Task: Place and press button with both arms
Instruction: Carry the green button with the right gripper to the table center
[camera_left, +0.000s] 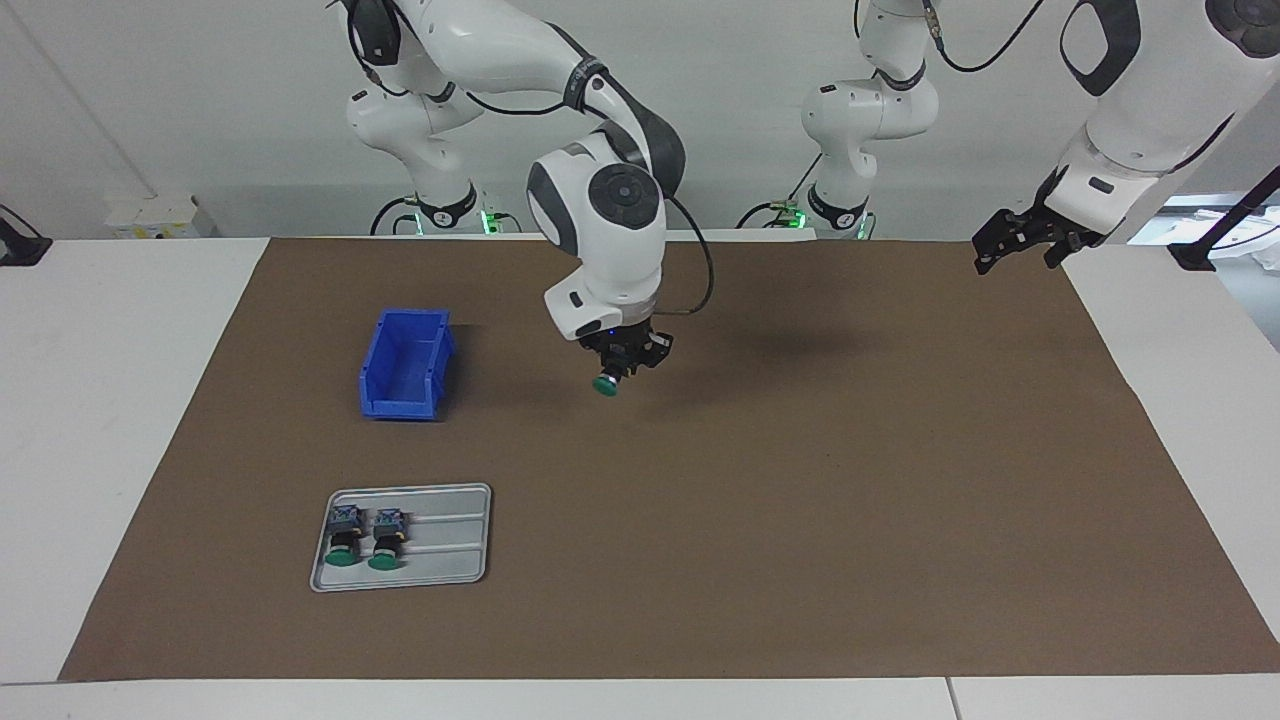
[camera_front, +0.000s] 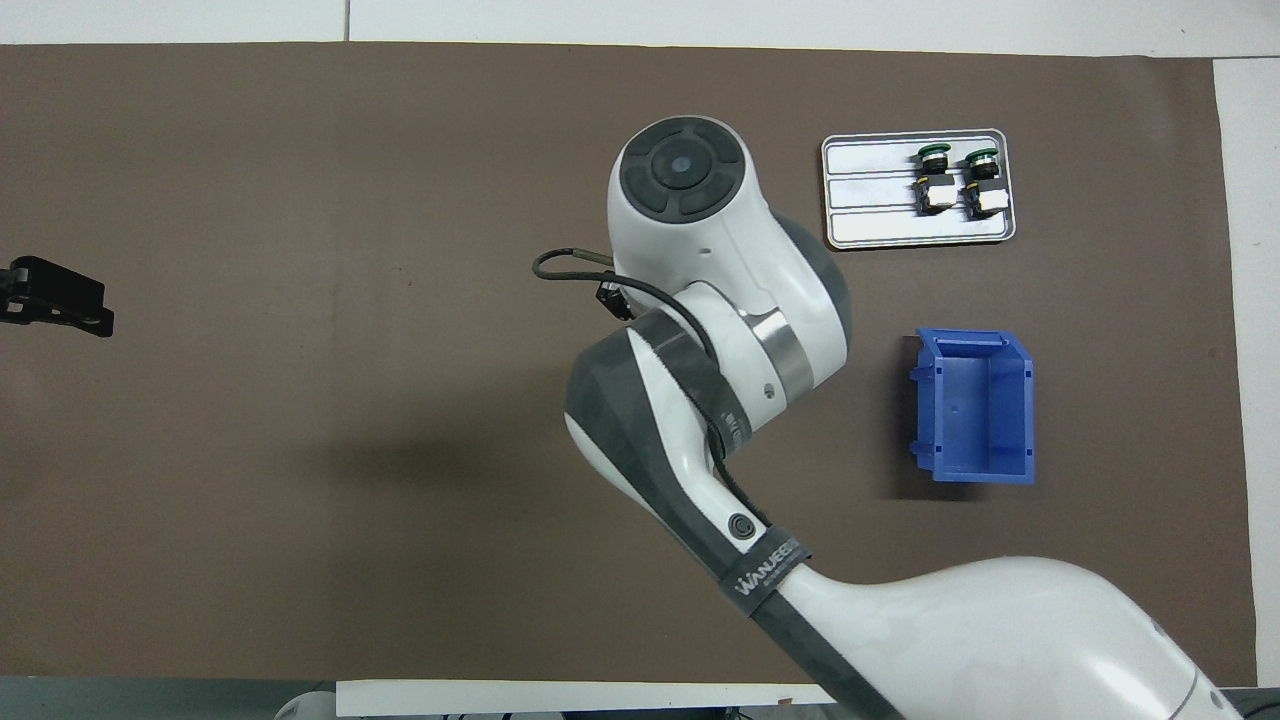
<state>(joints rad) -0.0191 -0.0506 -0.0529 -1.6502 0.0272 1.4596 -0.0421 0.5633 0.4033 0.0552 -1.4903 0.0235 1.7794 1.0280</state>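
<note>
My right gripper (camera_left: 617, 371) is shut on a green-capped button (camera_left: 606, 384) and holds it cap-down in the air over the brown mat, beside the blue bin. In the overhead view the right arm's wrist (camera_front: 690, 200) hides this gripper and the button. Two more buttons alike (camera_left: 343, 540) (camera_left: 386, 540) lie side by side on a grey tray (camera_left: 450, 540); they also show in the overhead view (camera_front: 935, 178) (camera_front: 980, 180). My left gripper (camera_left: 1018, 256) waits open and empty, raised over the mat's edge at the left arm's end; it also shows in the overhead view (camera_front: 55, 297).
An open blue bin (camera_left: 402, 405) stands on the brown mat (camera_left: 800, 500), nearer to the robots than the tray; it shows empty in the overhead view (camera_front: 975, 472). The tray (camera_front: 870, 190) lies at the right arm's end.
</note>
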